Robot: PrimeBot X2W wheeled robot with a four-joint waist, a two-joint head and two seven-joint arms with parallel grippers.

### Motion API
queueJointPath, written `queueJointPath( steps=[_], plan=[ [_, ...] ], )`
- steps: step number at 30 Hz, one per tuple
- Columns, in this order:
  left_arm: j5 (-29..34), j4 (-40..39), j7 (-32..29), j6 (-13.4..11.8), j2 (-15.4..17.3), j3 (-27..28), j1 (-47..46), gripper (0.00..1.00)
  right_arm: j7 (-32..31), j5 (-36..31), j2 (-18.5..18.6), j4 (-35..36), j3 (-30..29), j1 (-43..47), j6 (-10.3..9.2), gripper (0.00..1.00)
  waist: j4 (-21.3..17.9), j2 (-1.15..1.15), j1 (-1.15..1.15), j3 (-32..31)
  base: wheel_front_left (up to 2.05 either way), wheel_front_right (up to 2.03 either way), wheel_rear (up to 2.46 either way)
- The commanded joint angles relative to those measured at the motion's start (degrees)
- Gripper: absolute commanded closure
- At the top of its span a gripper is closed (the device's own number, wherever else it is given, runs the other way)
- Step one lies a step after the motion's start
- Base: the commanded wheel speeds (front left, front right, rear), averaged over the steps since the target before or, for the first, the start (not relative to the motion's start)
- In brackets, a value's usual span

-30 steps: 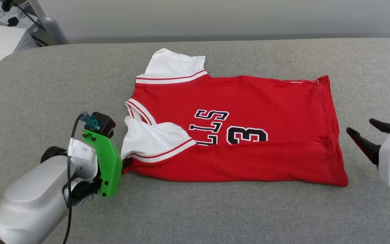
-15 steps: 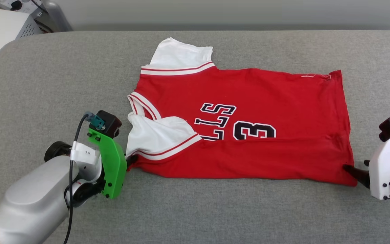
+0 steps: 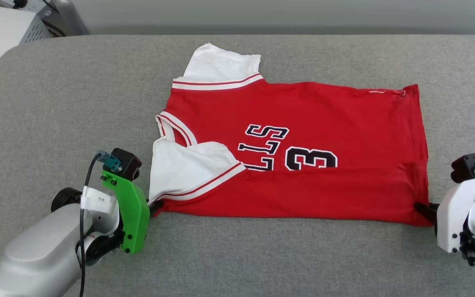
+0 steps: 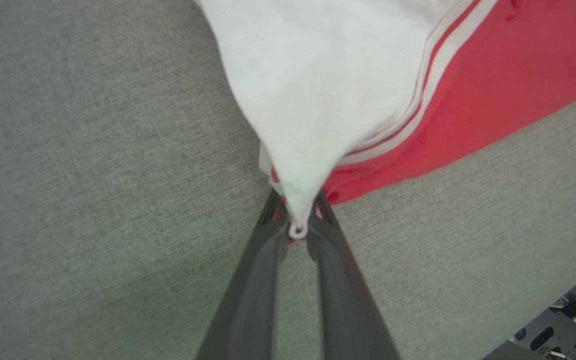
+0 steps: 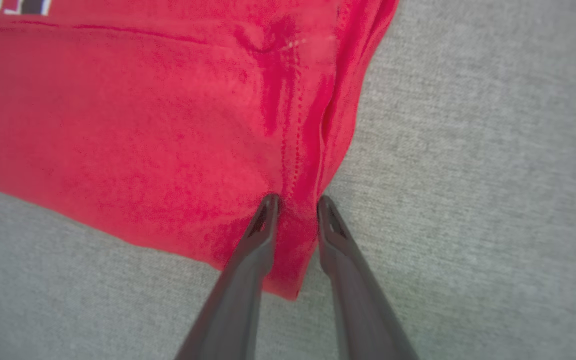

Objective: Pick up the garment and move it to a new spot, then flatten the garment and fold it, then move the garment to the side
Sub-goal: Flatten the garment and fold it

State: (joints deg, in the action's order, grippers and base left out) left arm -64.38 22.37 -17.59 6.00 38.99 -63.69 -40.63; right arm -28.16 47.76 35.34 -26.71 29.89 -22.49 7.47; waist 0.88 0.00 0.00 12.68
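The head view looks forward and down from above the robot's arms, far enough back to take in the whole garment [image 3: 303, 119] on the grey padded surface [image 3: 56, 103], with the left gripper [image 3: 156, 204] at lower left and the right gripper [image 3: 421, 207] at lower right; the left wrist view sits very close, facing along its fingers at the near white sleeve [image 4: 328, 90]; the right wrist view, as close, faces the red hem corner [image 5: 290, 250]; each shares that near corner with the head view.
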Motion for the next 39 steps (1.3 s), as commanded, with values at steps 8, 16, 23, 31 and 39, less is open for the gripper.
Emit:
queueJointPath(
  steps=[8, 16, 23, 31, 39],
  plan=[
    [-1.5, -2.3, 2.2, -0.6, 2.4, 0.7, 3.1, 1.00, 7.4, 3.0, 2.7, 4.9, 1.7, 2.7, 0.02, 1.00, -0.3, 0.00, 0.00, -5.2, 0.00, 0.00, 0.00],
    [-2.4, -11.6, 2.5, -3.6, 7.4, 0.1, 8.3, 1.00, 9.1, 4.9, 7.1, 11.2, 0.2, 8.7, 0.02, 1.00, -0.2, 0.00, 0.00, -8.4, 0.00, 0.00, 0.00],
    [-3.4, -18.8, 2.6, -7.5, 10.2, -0.7, 12.7, 1.00, 8.0, 5.6, 9.4, 14.9, -3.2, 13.8, 0.02, 1.00, -0.3, 0.00, 0.00, -7.8, 0.00, 0.00, 0.00],
    [-3.2, -16.3, 3.3, -9.2, 7.7, -0.7, 12.8, 1.00, 6.8, 4.5, 5.9, 12.4, -4.2, 12.8, 0.02, 1.00, -0.9, 0.00, 0.00, -3.9, 0.00, 0.00, 0.00],
    [-4.7, -7.3, 4.0, -6.2, 4.3, -1.2, 13.5, 1.00, 9.3, 3.4, 2.0, 6.7, -2.4, 10.9, 0.02, 1.00, -0.9, 0.00, 0.00, -3.0, 0.00, 0.00, 0.00]
  ],
)
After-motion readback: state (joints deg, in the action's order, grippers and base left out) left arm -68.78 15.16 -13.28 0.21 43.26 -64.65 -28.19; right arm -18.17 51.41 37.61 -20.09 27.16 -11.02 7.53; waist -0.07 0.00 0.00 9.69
